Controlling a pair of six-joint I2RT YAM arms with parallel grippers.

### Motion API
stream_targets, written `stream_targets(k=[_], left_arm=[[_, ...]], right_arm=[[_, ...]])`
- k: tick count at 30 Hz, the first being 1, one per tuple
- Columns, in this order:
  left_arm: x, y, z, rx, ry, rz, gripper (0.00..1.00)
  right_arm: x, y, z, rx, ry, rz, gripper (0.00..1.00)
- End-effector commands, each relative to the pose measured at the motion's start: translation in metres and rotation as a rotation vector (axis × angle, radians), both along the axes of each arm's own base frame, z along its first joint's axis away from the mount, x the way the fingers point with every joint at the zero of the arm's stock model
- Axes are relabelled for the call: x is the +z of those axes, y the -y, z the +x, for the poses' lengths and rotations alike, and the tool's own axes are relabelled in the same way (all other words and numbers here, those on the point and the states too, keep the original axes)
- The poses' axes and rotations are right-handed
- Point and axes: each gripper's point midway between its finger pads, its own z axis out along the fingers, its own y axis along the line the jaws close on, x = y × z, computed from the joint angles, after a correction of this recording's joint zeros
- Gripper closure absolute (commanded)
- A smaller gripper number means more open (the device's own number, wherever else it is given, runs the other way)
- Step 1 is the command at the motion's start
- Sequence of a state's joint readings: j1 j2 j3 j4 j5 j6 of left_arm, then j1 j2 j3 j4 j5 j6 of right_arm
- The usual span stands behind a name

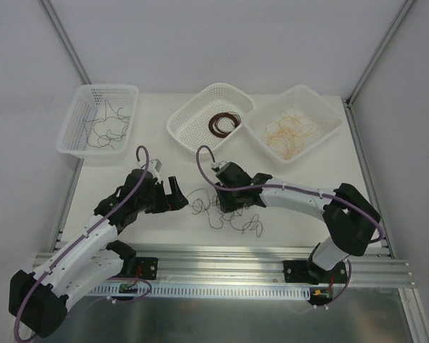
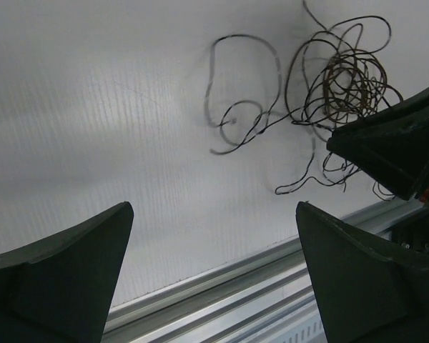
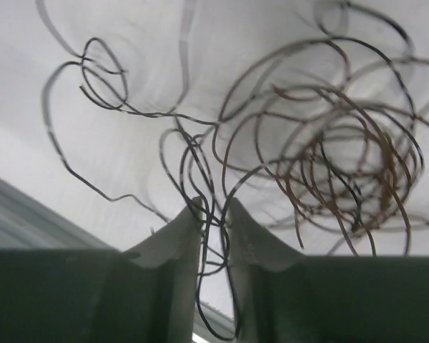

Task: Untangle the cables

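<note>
Top view: the cables (image 1: pixel 244 224) lie tangled on the counter (image 1: pixel 307 179) at lower centre of the frame, between both arms. Left wrist view: your left claw (image 2: pixel 211 211) gapes wide and empty, with the knot at upper right. Right wrist view: your right claw (image 3: pixel 213 214) stands narrow, black strands loose between its opening tips. Lift slowly and let those strands go, so the brown coil (image 3: pixel 343 164) at right slides free rather than tightening.
</note>
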State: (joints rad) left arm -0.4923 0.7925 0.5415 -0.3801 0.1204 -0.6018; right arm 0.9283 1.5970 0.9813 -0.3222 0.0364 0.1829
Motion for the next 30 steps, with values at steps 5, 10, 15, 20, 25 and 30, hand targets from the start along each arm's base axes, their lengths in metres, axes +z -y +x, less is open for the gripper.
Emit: stream_targets(k=[5,10,15,20,25,30], left_arm=[[-0.004,0.008,-0.001,0.012,-0.030,-0.028,0.01],[-0.011,0.018,-0.002,0.044,-0.115,-0.055,0.05],[-0.019,0.034,-0.010,0.050,-0.196,-0.058,0.11],[-0.017,0.046,-0.009,0.086,-0.225,-0.066,0.15],[-0.010,0.058,-0.006,0.136,-0.232,-0.085,0.16],[-0.013,0.063,0.000,0.164,-0.233,-0.064,0.21]], right_arm=[[0.023,-0.004,0.002,0.005,0.057,-0.005,0.56],[0.038,0.000,0.006,-0.021,0.085,0.018,0.50],[0.040,0.002,0.013,-0.037,0.079,0.029,0.45],[0.036,0.000,0.018,-0.044,0.062,0.048,0.45],[0.038,-0.007,0.021,-0.037,0.053,0.082,0.44],[0.033,-0.008,0.024,-0.042,0.039,0.085,0.44]])
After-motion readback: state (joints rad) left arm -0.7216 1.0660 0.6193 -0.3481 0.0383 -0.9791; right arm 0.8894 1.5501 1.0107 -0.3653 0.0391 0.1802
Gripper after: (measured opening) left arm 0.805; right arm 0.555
